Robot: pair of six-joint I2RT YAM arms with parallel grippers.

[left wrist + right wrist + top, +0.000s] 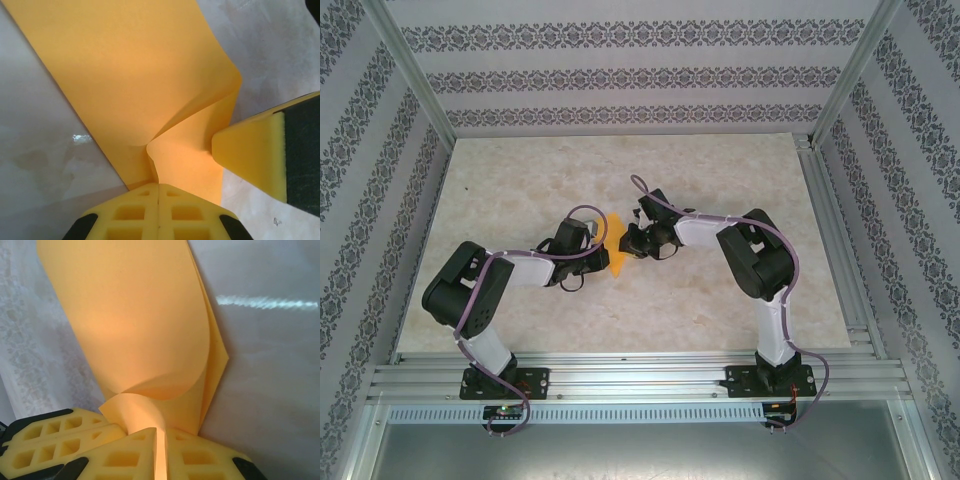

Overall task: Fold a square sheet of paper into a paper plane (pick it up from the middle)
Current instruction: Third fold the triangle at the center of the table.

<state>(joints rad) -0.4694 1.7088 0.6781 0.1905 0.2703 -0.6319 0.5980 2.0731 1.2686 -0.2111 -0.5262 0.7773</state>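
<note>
The left gripper is pinching one edge of the sheet of paper with its jaws closed on it, and the right gripper is opening at the opposite side, so the sheet is bowing between them over the middle of the table. Thin, light and limp, it is buckling at each gripper and would probably crease or tear if tugged, so grips belong near the edges and folds. The marbled tabletop is looking smooth and glossy, and patterned walls are closing it in.

No legible text or markings

At the middle of the bench, the paper sheet is between the left hand and the right hand; both touch it.
</note>
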